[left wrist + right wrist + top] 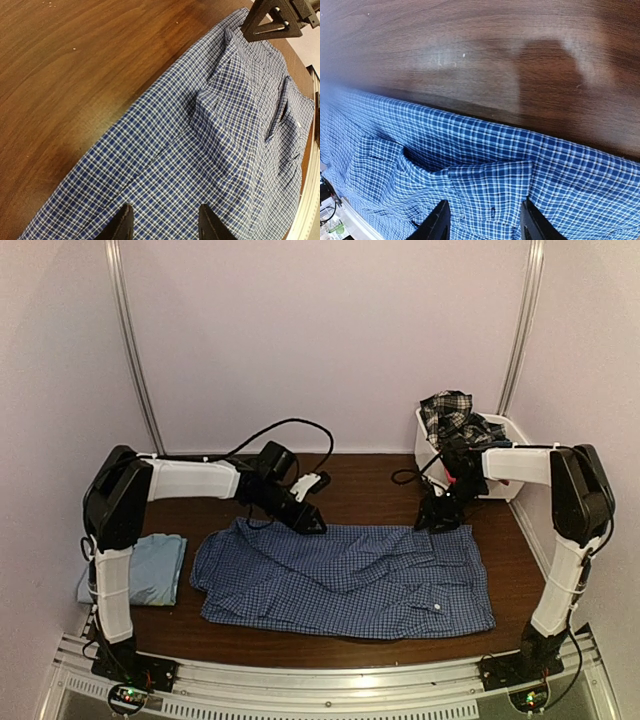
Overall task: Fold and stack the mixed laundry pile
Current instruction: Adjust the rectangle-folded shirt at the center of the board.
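Note:
The blue small-check button shirt (345,580) lies spread flat across the middle of the brown table (370,485). My left gripper (305,515) hovers over the shirt's far left edge, open, with only checked cloth (210,130) showing beneath its jaws (165,206). My right gripper (440,518) stands over the far right edge, open above a folded-over flap of the shirt (490,190), holding nothing (485,201). A folded light blue T-shirt (155,568) rests at the table's left side. The black-white plaid piece (447,410) and dark pieces (485,430) are heaped in the basket.
A white plastic basket (510,455) stands at the back right corner, right behind my right arm. A black cable (290,425) loops over the left arm. Bare wood lies behind the shirt (470,50). The right gripper's black frame (280,20) shows in the left wrist view.

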